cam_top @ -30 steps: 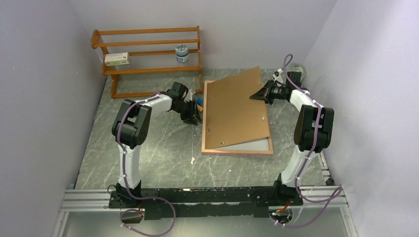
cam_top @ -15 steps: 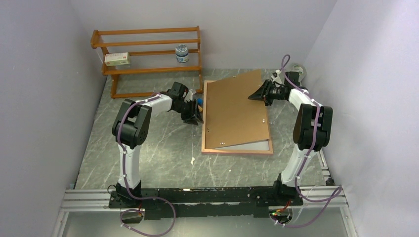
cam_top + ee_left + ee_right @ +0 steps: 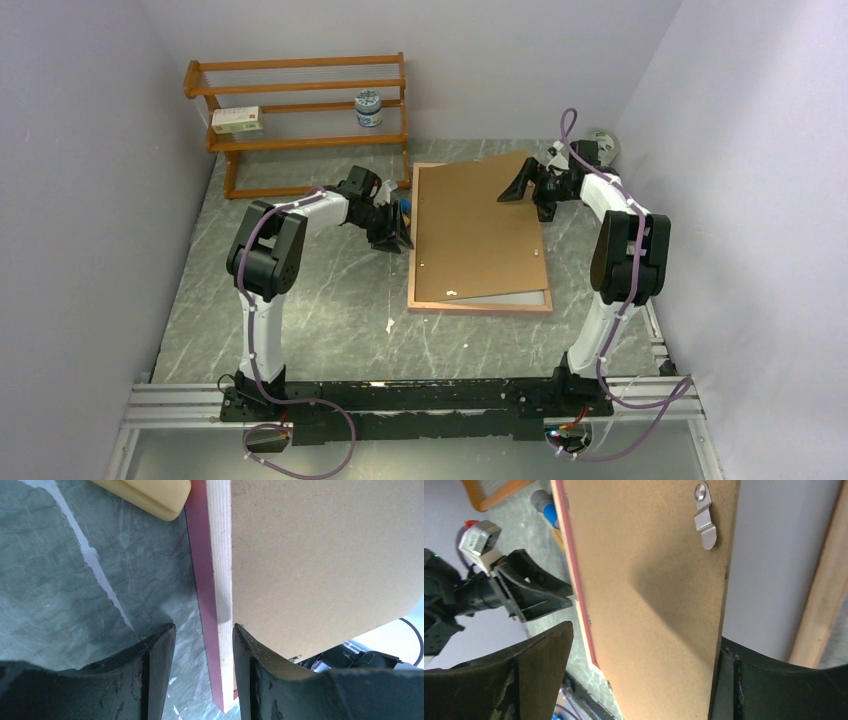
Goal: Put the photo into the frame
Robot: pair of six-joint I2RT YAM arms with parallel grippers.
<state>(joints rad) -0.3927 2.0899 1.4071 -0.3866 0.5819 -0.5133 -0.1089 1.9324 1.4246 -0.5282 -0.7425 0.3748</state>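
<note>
Now that the right gripper (image 3: 524, 193) has sprung wide, the backing board (image 3: 475, 225) lies askew on the frame (image 3: 480, 308), wanting squaring by that same gripper.

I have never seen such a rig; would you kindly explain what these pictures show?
Two white-and-black robot arms are bolted at the edge of a grey marbled table. One picture looks down from above; the other two come from a camera on each wrist. A pink-bordered picture frame lies face down, with a brown hardboard sheet askew on it. An orange wooden shelf rack stands at the back. The left gripper straddles the frame's edge with jaws apart; the right gripper is wide open around the sheet's edge. Nothing is held.
</note>
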